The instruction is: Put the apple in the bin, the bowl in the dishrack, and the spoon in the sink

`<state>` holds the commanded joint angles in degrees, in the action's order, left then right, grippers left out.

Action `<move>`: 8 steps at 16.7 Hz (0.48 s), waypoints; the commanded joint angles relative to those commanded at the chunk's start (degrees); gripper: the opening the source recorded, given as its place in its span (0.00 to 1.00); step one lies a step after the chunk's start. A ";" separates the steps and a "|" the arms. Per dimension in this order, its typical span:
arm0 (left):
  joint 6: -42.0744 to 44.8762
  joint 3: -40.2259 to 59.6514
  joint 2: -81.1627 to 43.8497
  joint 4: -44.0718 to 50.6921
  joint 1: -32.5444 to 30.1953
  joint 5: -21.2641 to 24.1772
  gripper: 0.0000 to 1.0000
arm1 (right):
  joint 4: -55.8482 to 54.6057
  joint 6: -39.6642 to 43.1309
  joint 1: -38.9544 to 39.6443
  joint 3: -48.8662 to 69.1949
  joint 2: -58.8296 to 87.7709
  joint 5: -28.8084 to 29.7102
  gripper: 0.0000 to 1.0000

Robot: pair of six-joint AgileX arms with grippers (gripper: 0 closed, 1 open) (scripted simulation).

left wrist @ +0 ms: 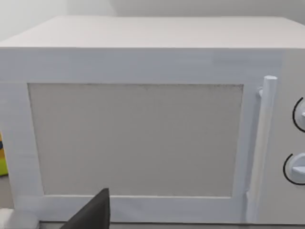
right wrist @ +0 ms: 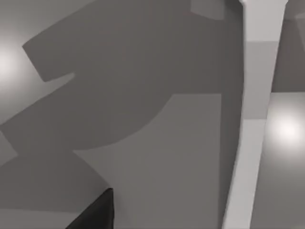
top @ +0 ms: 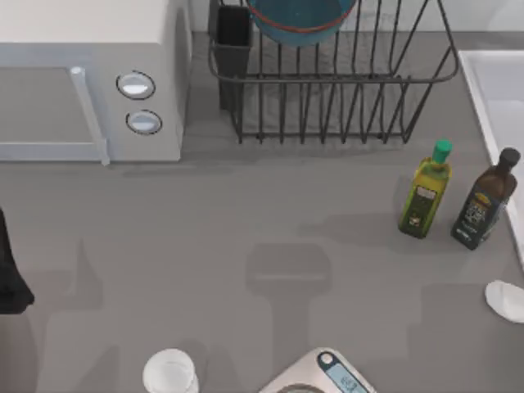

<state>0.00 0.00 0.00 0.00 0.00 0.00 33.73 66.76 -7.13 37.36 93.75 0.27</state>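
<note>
Microwave, two oil bottles, cup, scale.

— The overhead camera looks straight down on the grey table, taking in the microwave, the dishrack and the sink rim at the right edge.

— And the left wrist one?

— Low and level, close up against the microwave door. The right wrist camera sits close over the white spoon's handle, looking down.
</note>
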 joint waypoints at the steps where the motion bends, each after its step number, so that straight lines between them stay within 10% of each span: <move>1: 0.00 0.00 0.00 0.00 0.00 0.00 1.00 | 0.00 0.00 0.00 0.00 0.00 0.00 0.92; 8: 0.00 0.00 0.00 0.00 0.00 0.00 1.00 | 0.00 0.00 0.00 0.00 0.00 0.00 0.40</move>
<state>0.00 0.00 0.00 0.00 0.00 0.00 33.73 66.76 -7.13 37.36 93.75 0.27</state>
